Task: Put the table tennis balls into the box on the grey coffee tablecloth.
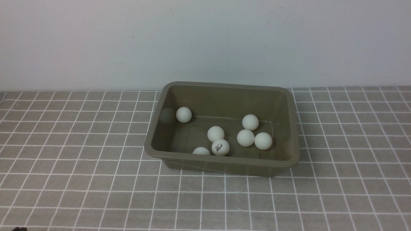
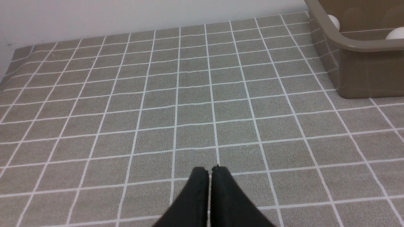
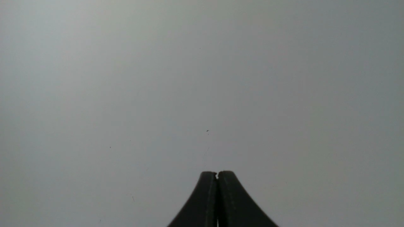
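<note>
Closed dark left gripper (image 2: 210,168) and right gripper (image 3: 217,173) hold nothing; mid-frame in the front view, seven white plastic balls (image 1: 245,138) sit inside the olive-brown plastic box (image 1: 221,163) (job finished, I'd say).

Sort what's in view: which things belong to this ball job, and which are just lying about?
Part of the job:
- seven white table tennis balls, all inside the box
- olive-brown box
- grey coffee tablecloth under the box
- left gripper and right gripper, both shut

Just lying about:
- nothing that I can see
</note>
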